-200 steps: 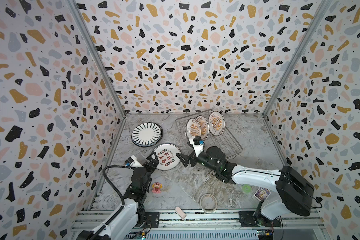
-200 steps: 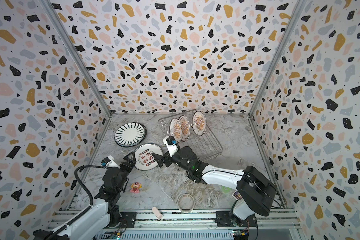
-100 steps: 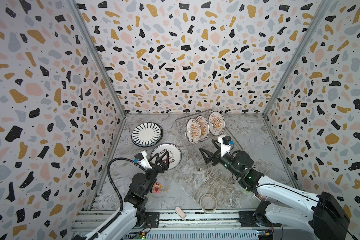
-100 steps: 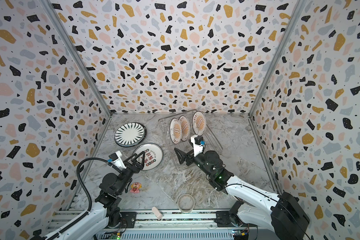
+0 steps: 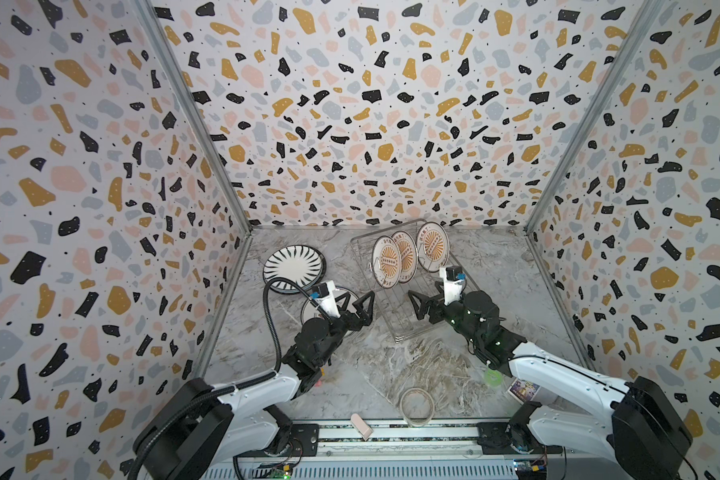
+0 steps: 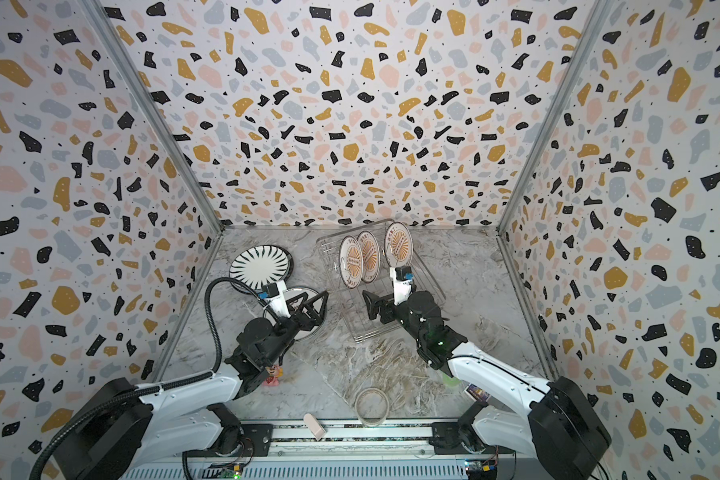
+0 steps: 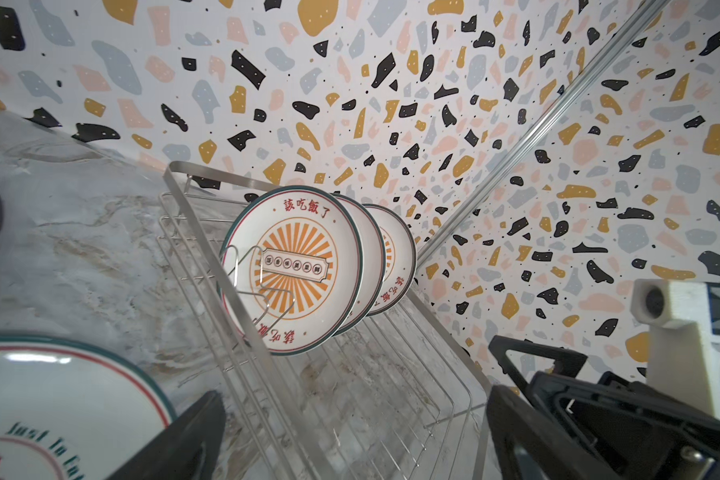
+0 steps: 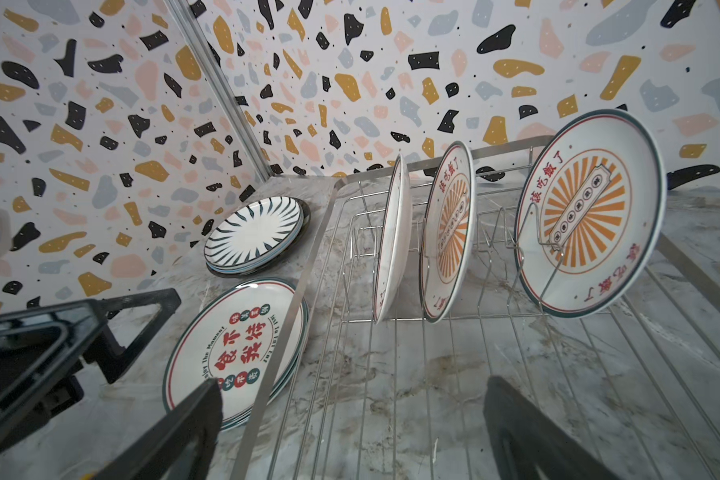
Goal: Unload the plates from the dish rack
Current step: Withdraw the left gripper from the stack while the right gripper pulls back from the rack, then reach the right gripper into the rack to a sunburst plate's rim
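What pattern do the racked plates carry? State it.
Round white ceramic plates: orange sunburst, red characters; right wrist view.

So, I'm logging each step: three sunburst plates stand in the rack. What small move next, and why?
Probably ease the right pincer toward the rim of the front sunburst plate: it is open, empty, hangs over the dish rack and faces the upright plates.

Three plates point(image 5: 389, 262) upright in rear of dish rack point(image 5: 391, 316); left of it on worktop point(image 5: 371, 365), two plate stacks point(image 8: 250, 232) front-to-back.
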